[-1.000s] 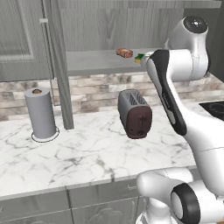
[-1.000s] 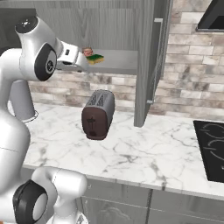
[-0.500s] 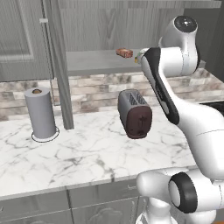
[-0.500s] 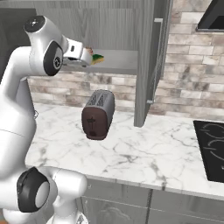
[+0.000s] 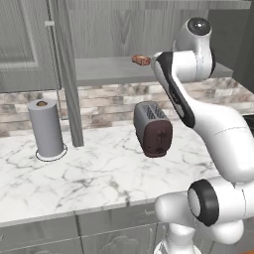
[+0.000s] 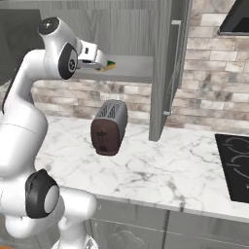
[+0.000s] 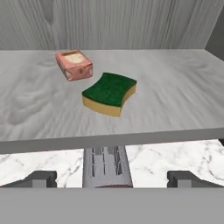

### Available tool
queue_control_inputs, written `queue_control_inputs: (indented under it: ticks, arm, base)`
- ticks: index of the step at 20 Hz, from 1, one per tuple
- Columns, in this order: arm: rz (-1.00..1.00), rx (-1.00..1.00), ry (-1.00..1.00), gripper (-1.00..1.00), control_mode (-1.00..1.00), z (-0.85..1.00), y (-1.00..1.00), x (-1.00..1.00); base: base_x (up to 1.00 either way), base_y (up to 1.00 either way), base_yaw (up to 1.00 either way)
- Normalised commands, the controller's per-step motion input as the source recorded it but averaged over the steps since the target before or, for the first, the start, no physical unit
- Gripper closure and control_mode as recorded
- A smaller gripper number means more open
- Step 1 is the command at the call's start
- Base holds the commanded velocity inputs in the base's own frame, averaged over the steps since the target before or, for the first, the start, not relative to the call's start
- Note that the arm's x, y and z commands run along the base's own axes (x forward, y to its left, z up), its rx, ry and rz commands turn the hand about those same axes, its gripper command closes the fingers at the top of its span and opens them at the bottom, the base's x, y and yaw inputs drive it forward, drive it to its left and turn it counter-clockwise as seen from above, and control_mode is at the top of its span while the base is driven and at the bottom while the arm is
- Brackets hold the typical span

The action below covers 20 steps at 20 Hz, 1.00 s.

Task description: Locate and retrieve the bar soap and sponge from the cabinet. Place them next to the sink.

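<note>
End effector [image 7: 112,177]: jaws wide open, empty | sponge [image 7: 109,92] just beside bar soap [image 7: 74,64] on cabinet shelf [image 7: 175,109] | risk: reach nudges soap, or fingers strike shelf edge.

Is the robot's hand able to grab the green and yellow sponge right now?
Probably yes. The gripper is open and faces the sponge on the cabinet shelf, with nothing between them; the bar soap sits behind, off to one side.
</note>
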Motion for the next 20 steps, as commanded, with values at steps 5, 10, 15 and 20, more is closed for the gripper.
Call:
queue_control_inputs:
  ticks: [5, 10, 15, 20]
  arm:
    - [0.03, 0.0, 0.0, -1.0, -1.0, 0.0, -0.05, 0.39]
    - [0.0, 0.0, 0.0, -1.0, -1.0, -0.03, -0.09, 0.24]
    - [0.0, 0.0, -0.02, -1.0, -1.0, -0.24, -0.02, 0.26]
    - [0.01, 0.0, -0.04, -1.0, -1.0, -0.16, 0.0, 0.25]
  base:
    - [0.0, 0.0, 0.0]
    - [0.0, 0.0, 0.0]
    - [0.0, 0.0, 0.0]
    - [0.0, 0.0, 0.0]
